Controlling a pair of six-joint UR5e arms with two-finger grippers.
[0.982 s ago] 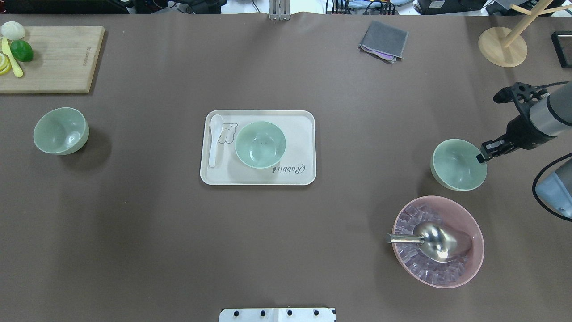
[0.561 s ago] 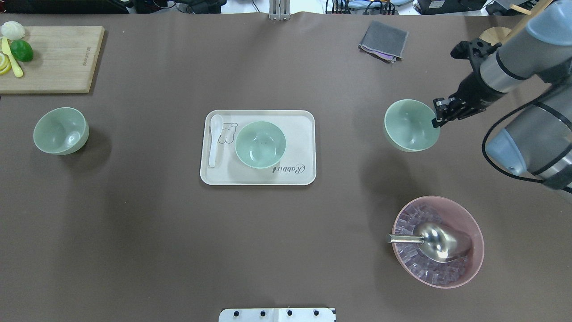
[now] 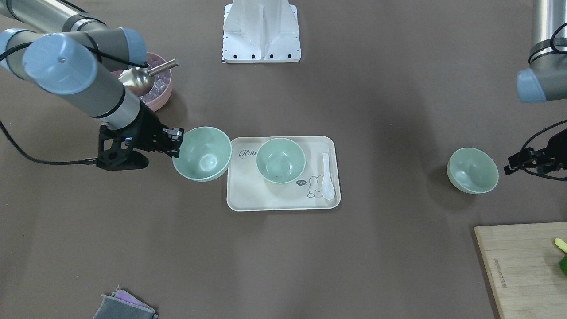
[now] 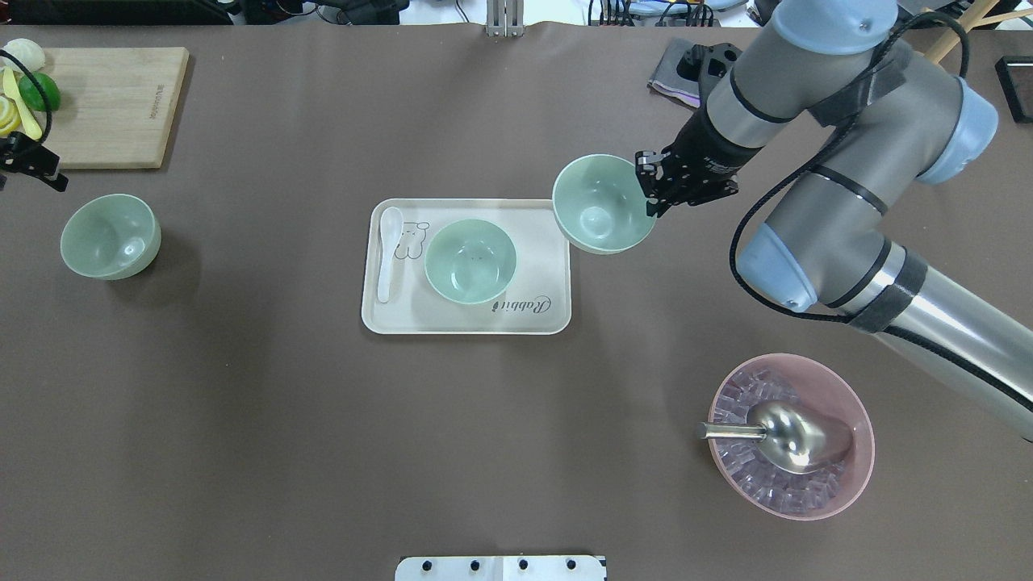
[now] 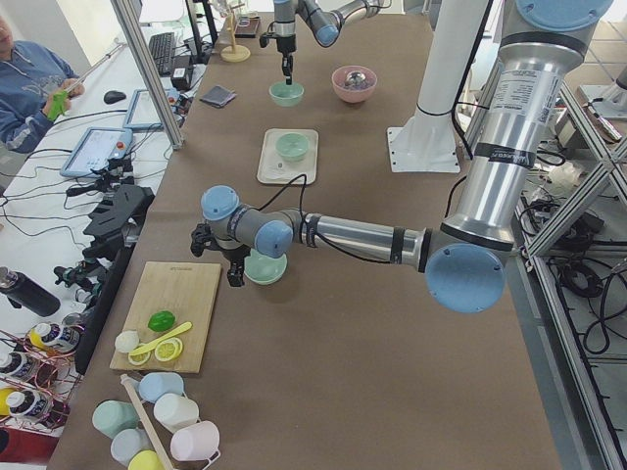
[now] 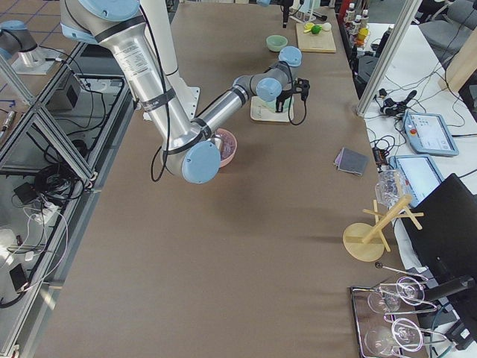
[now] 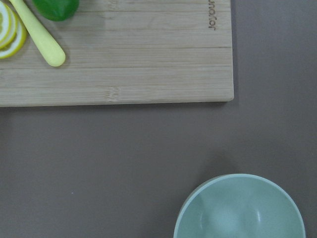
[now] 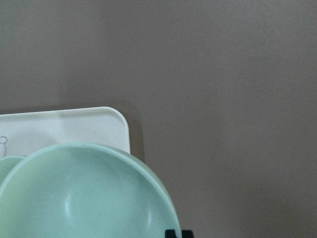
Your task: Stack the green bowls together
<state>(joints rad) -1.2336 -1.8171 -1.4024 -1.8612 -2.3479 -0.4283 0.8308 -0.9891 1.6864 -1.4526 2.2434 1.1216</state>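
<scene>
Three pale green bowls are in view. One bowl (image 4: 110,236) sits on the table at the left. One bowl (image 4: 470,261) sits on the cream tray (image 4: 387,319). My right gripper (image 4: 650,187) is shut on the rim of the third bowl (image 4: 601,206) and holds it in the air, upright, over the tray's right edge. This bowl also shows in the front view (image 3: 202,153) and the right wrist view (image 8: 84,198). My left gripper (image 3: 527,165) is open and empty, beside the left bowl (image 3: 472,170) and apart from it. That bowl shows in the left wrist view (image 7: 240,208).
A white spoon (image 4: 388,254) lies on the tray's left side. A pink bowl (image 4: 859,415) with ice and a metal scoop (image 4: 787,436) stands at the front right. A wooden cutting board (image 4: 113,105) with lime and lemon lies far left. A grey cloth (image 3: 124,308) lies at the far side.
My right arm has carried its green bowl leftward from the table's right side to the tray's right edge. My left arm has come into view beside the left bowl.
</scene>
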